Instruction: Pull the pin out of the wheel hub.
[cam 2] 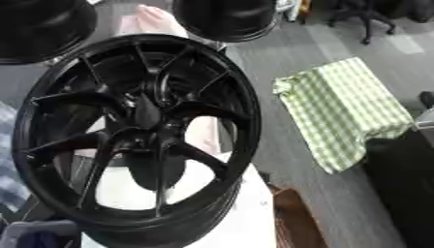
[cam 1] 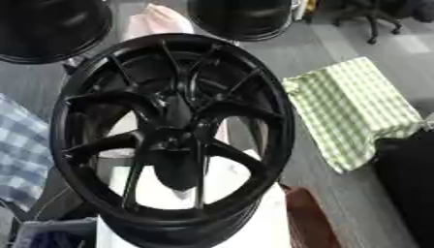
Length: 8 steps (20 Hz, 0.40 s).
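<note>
Black wheel hub (cam 1: 174,138) stands tilted on the white table (cam 1: 263,223), centre scene. No pin discernible; neither hand in view, state undeterminable. Advise locating the pin before any reach.

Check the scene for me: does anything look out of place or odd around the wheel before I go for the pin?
The black wheel fills the view, its spokes intact. Oddly, I cannot make out a pin at the dark hub, and neither hand shows. A green checked cloth lies crumpled to the right; nothing looks spilled.
</note>
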Available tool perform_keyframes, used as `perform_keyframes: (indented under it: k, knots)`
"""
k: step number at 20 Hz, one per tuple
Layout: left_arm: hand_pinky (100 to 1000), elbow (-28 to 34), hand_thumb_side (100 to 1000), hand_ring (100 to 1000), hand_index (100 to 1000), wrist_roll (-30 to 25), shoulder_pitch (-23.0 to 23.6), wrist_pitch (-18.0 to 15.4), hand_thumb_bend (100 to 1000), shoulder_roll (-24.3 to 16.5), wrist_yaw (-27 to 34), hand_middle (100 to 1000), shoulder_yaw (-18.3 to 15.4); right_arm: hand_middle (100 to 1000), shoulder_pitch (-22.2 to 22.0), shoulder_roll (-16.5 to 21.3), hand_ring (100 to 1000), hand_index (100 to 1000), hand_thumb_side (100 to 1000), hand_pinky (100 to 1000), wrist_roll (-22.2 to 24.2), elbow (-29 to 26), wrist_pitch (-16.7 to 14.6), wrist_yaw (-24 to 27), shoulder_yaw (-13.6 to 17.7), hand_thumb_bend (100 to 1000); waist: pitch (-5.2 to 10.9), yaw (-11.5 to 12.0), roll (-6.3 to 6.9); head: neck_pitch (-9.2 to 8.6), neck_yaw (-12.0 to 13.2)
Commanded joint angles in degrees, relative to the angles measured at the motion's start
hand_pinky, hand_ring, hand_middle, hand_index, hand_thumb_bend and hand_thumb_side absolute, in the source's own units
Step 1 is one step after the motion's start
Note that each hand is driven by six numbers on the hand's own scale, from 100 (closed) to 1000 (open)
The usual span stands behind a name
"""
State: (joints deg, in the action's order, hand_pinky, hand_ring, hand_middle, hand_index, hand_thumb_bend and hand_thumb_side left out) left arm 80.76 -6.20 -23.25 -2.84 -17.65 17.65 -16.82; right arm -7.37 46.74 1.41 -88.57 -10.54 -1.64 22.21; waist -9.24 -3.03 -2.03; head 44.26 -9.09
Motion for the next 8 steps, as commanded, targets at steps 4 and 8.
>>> perform_keyframes:
  k: [4,8]
  knots:
    - [764,1.05,735,734,743,-0.27,-0.96,-0.31,133,-1.48,0.03,566,-0.28,764,1.19,1.16,749,912,463,721,-3.71,-3.09,-1.06,9.61,1.72,328,0.62,0.12,0.04,-0.14,0.39]
    - [764,1.13,729,734,743,-0.47,-1.16,-0.32,123,-0.97,-0.14,566,-0.04,725,2.01,-4.69,725,887,398,702,-1.52,-1.88,-0.07,13.23,1.28,378,0.56,0.62,0.46,-0.14,1.23]
